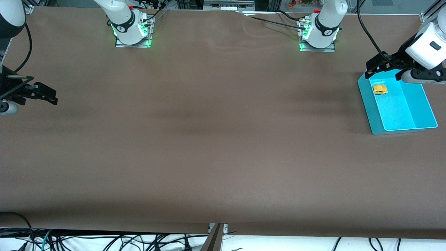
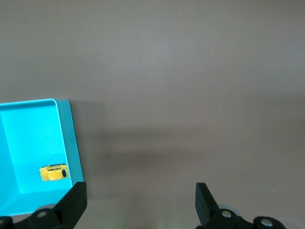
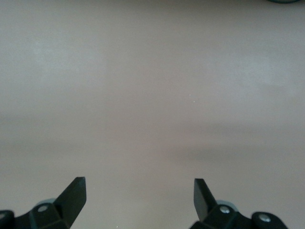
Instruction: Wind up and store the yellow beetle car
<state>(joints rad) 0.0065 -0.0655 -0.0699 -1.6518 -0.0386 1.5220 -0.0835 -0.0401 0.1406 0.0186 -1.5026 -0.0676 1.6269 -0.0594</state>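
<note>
A: A brown tabletop (image 1: 209, 139) fills the frame, bare across its middle, cables along the lower edge. Where do the fingers stand?

B: The left gripper (image 1: 374, 66), at the right edge of the front view, has its fingers (image 2: 76, 198) spread wide and holding nothing; it hangs over the upper corner of the cyan bin (image 1: 374, 115). The right gripper (image 1: 43, 94), at the left edge, is likewise released and empty over bare tabletop. That arm waits.

A: And the yellow beetle car (image 1: 379, 89)?

B: It rests on the bin's floor, in the upper part of the bin as the front view shows it, just below the left gripper and apart from its fingers.

A: Why that arrangement?

B: My judgement: the car lying inside the bin with both grippers empty suggests either storing is done or the car sits there awaiting pickup. I can't tell which.
</note>
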